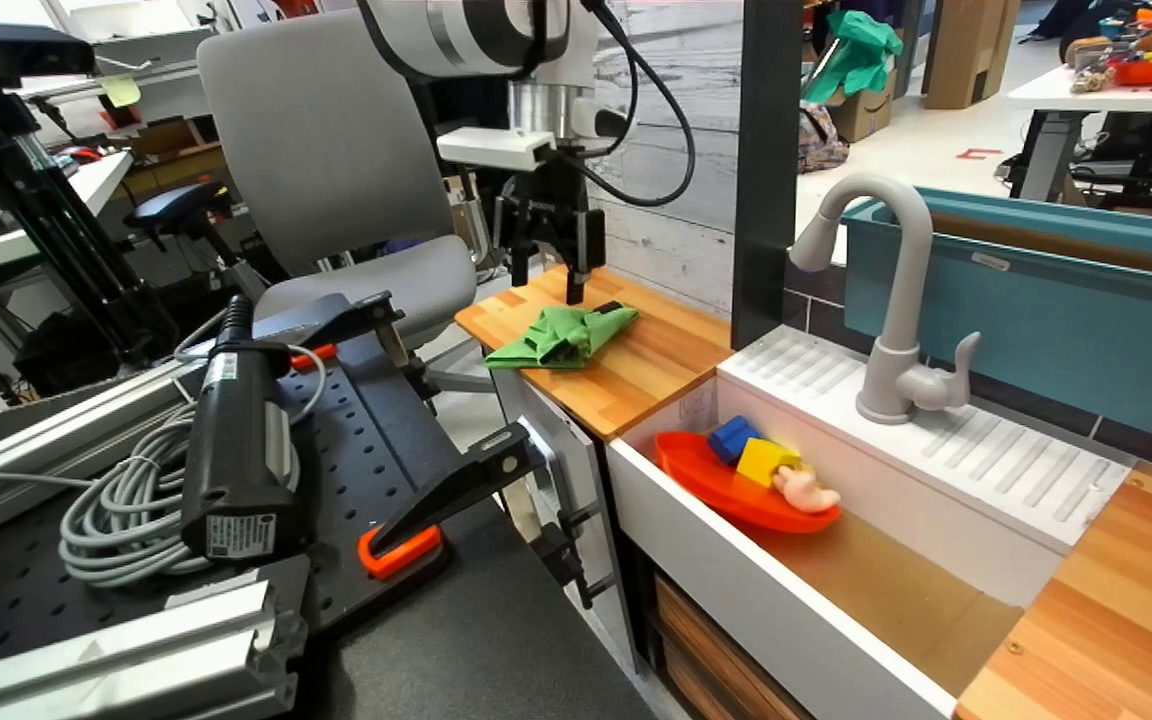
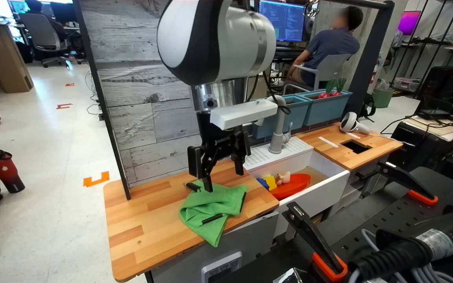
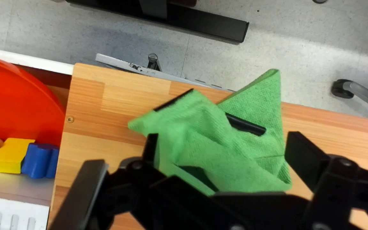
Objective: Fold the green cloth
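on counter (image 2: 144, 220) — one green cloth (image 2: 210, 207) | above — one hand (image 2: 223, 179), two jaws parted

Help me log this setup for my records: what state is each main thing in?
green cloth: rumpled, partly folded over itself, one corner past the edge of the counter
gripper: open, above the cloth
faucet: upright, no water flowing
sink: holding a red dish, blue block and yellow block
grey cable: coiled
background monitor: lit
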You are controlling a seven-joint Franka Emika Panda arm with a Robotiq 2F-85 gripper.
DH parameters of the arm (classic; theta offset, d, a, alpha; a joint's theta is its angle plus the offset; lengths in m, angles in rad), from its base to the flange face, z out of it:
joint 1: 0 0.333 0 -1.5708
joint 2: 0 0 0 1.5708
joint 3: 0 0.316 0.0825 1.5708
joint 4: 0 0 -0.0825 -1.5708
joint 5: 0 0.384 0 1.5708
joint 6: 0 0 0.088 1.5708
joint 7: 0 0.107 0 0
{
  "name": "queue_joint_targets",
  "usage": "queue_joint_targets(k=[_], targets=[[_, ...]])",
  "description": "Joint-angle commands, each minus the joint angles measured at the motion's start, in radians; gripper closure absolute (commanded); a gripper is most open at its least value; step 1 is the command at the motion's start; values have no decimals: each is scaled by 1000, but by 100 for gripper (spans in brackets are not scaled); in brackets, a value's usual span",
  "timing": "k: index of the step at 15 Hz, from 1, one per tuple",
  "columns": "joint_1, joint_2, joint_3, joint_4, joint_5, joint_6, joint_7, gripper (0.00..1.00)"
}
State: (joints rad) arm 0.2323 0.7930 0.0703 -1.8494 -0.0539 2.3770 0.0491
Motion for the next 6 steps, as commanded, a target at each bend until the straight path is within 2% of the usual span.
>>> queue_joint_targets(k=[1, 2, 6], targets=[[1, -215, 24, -243, 9, 134, 47, 0], [-2, -87, 17, -94, -2, 61, 26, 0], [-1, -196, 26, -207, -1, 95, 41, 0]])
